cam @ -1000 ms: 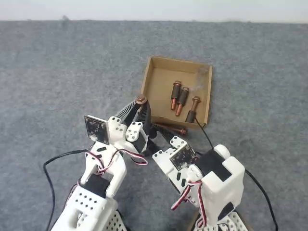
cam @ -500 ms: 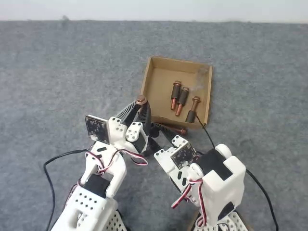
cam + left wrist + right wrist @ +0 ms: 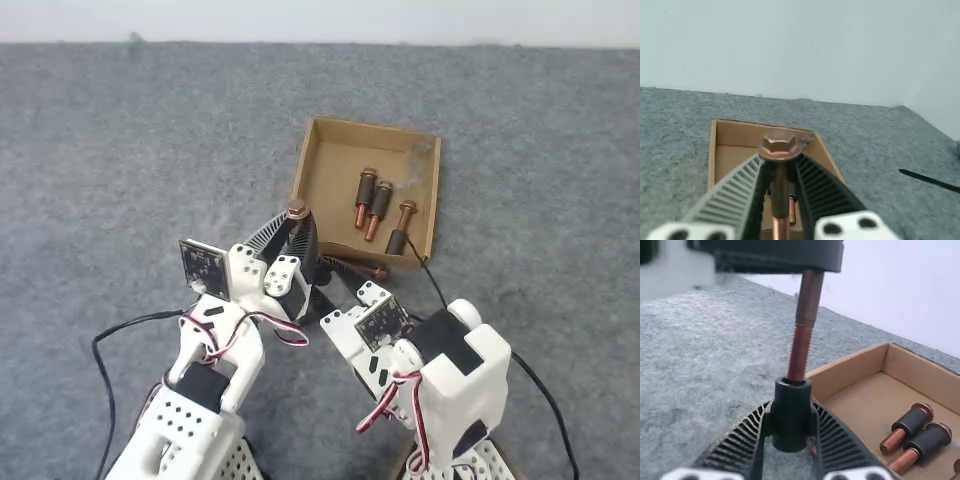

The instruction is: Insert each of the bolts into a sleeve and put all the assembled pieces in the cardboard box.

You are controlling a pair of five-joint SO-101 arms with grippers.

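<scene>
Clamps the bolt [image 3: 779, 146] just under its head in the left gripper [image 3: 780, 162], with the threaded tip just inside the mouth of the sleeve [image 3: 791, 412], pinched upright in the right gripper [image 3: 790, 429], just beside a near corner of the cardboard box [image 3: 303, 160] holding three assembled pieces [image 3: 378, 203]. Risks binding on the rim with any tilt off the sleeve's axis; may lever the sleeve askew in that grip, or knock it loose onto the carpet [image 3: 150, 150].

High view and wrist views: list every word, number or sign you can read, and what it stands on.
None can be read.
The cardboard box is plain.
Any print on the left wrist's circuit board or the right wrist's circuit board is too small to read.
</scene>
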